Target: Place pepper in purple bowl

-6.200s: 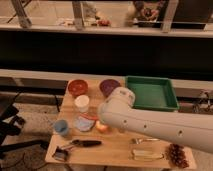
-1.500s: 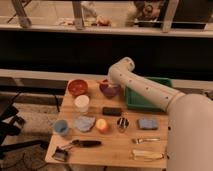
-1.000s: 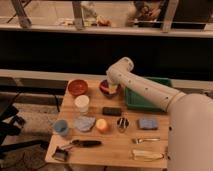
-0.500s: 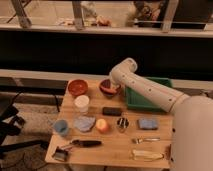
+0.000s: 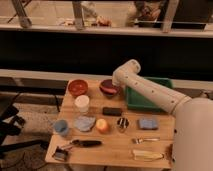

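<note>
Pepper placement is being brought to its final stage. Over the last several seconds the white robot arm (image 5: pixel 150 92) is being swung leftward from beside the green rectangular tray (image 5: pixel 150 102) and lowered. Its gripper (image 5: pixel 115 84) is now being held just over the right rim of the round dark purple bowl (image 5: pixel 106 93), at the back of the light wooden table (image 5: pixel 107 150).

A reddish patch is being shown inside that bowl, and it is being taken for the small slim red-orange pepper (image 5: pixel 107 86). It is already lying in the bowl. The gripper's end is being hidden by the wrist, so how far it is open cannot be told.

Nothing else is being disturbed. The red-orange bowl (image 5: pixel 77 87), the white cup (image 5: pixel 81 103), the black block (image 5: pixel 112 111), the small blue cup (image 5: pixel 61 127) and the round yellow-orange fruit (image 5: pixel 102 125) are being left in their places.

For the task, the carry is being judged as finished. Only a lift clear of the bowl's rim is being judged as left.
</note>
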`<state>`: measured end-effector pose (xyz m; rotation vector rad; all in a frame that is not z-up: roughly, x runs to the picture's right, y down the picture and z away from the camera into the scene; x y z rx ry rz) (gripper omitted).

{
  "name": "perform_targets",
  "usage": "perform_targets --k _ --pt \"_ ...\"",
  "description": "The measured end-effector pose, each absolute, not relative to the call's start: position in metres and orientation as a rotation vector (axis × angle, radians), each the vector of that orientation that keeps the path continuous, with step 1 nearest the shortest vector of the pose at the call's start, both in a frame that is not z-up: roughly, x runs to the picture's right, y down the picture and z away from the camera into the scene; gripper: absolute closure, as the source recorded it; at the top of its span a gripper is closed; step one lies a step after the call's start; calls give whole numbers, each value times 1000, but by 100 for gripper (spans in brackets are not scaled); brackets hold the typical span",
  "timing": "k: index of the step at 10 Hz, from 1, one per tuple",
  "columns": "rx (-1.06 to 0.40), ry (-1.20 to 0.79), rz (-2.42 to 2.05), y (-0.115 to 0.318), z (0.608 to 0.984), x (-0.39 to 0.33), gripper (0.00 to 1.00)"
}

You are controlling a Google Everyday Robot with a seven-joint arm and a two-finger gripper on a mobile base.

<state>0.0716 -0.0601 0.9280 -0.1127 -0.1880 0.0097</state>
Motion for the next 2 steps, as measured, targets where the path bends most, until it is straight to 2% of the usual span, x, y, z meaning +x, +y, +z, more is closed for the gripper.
perform_targets --k 2 --pt "-113 -183 18 -58 931 87 99"
